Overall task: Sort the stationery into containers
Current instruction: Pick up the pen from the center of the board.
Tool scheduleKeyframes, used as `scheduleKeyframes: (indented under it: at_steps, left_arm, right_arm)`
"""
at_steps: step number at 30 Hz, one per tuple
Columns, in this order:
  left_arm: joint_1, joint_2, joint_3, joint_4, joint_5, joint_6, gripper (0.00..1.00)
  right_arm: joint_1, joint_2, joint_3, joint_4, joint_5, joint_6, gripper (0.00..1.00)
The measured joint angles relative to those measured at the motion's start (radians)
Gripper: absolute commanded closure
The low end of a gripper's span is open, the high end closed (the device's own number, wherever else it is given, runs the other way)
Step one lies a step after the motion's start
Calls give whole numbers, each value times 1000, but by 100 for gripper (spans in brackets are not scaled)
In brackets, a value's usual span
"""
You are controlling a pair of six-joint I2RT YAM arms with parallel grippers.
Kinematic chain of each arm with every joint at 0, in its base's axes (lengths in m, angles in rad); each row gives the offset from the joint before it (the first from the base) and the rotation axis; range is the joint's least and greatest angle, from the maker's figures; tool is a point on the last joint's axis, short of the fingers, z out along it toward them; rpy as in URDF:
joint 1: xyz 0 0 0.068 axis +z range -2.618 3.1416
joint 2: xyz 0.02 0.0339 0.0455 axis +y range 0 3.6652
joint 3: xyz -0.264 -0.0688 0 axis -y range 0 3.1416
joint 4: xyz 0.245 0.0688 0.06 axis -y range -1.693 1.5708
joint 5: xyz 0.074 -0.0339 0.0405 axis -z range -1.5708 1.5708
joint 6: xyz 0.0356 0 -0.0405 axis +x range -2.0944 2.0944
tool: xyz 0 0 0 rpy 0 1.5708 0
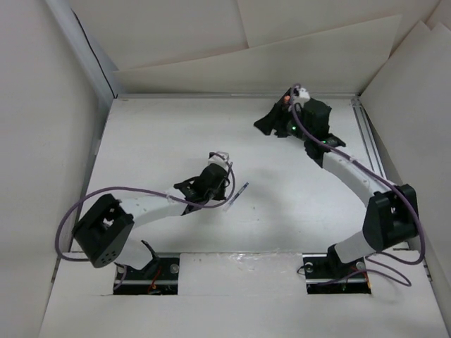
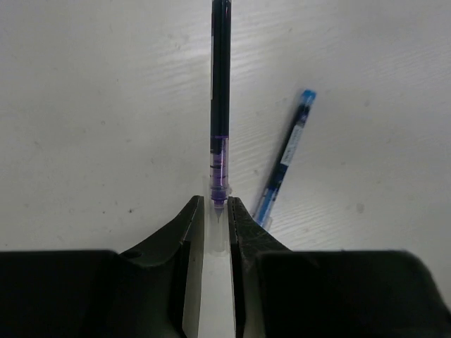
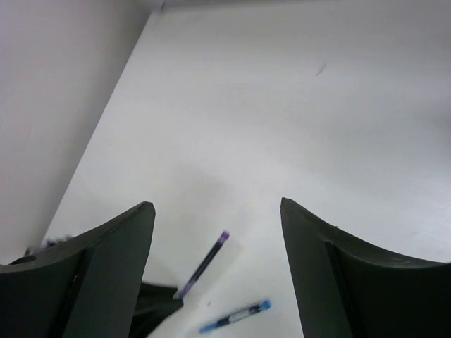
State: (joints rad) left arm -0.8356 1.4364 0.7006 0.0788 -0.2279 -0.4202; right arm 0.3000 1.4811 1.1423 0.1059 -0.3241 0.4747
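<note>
A dark pen with purple ends (image 2: 220, 91) points straight away from my left gripper (image 2: 218, 202), whose jaws are shut on its clear tip end. In the right wrist view the same purple pen (image 3: 204, 264) sticks out from the left fingers. A blue pen (image 2: 285, 158) lies on the white table just right of it, also visible from above as a blue pen (image 1: 237, 196). My left gripper (image 1: 218, 165) is at the table's middle. My right gripper (image 3: 215, 203) is open and holds nothing, raised near the back as the right gripper (image 1: 269, 125). A black container is partly in view behind my right gripper.
White walls (image 1: 42, 141) enclose the table on the left, back and right. A metal rail (image 1: 370, 148) runs along the right side. Purple cables (image 1: 106, 191) loop off both arms.
</note>
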Motion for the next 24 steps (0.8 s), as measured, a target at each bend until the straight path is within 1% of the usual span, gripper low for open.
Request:
scheduleKeyframes:
  at_steps: [1,2,4,9,12,13,16,17,19,20,22,23,24]
  left_arm:
    - [0,-33,0,0,2,-1,100]
    - [0,-67,0,4,2,-3,100]
    - [0,-128,0,17,7,-4,99]
    - [0,-233,-1,56,19,-10,98]
    - [0,-250,-1,63,29,-12,98]
    - [0,-250,-1,63,35,-12,98]
    - [0,-250,-6,63,48,-14,98]
    - [0,-250,-6,63,53,-15,98]
    - [0,-250,-6,63,56,-15,98]
    - [0,-250,-6,64,55,-15,98]
    - [0,-250,-6,65,56,-16,98]
    - [0,-250,-6,65,57,-16,98]
    - [0,-250,-6,65,57,-16,98]
  right_arm:
    - [30,17,-8,5,-31,2,19]
    - [62,36,-16,6,-60,2,15]
    - [115,75,-33,14,-106,8,13]
    - [226,142,-68,16,-159,25,13]
    - [266,158,-78,28,-171,36,17]
    - [274,162,-78,34,-173,39,27]
    - [288,163,-78,51,-178,50,37]
    - [290,163,-78,61,-179,53,43]
    - [290,163,-78,77,-179,57,51]
    - [290,163,-78,83,-177,60,60]
    - [288,164,-78,90,-173,65,68]
    - [287,166,-78,91,-171,67,78]
    - [285,169,-78,95,-170,71,81]
